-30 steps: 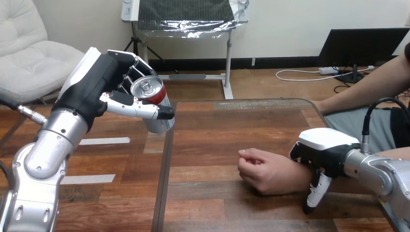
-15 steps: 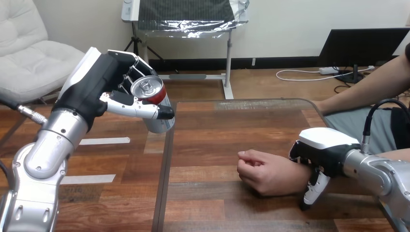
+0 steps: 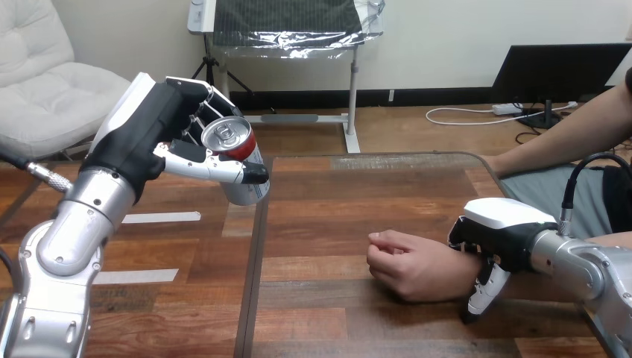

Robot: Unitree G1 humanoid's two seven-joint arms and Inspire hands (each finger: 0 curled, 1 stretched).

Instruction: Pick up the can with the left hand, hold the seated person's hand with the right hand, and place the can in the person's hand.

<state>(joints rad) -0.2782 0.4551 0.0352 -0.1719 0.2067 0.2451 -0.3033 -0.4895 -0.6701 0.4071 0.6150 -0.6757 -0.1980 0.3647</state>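
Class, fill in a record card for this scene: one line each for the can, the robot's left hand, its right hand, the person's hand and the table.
can: red and silver, held tilted in the air near the table's left edge
left hand: raised, fingers curled round the can
right hand: over the person's wrist, thumb down its near side
person's hand: loosely closed, empty, resting on the table
table: wooden, bears the person's hand
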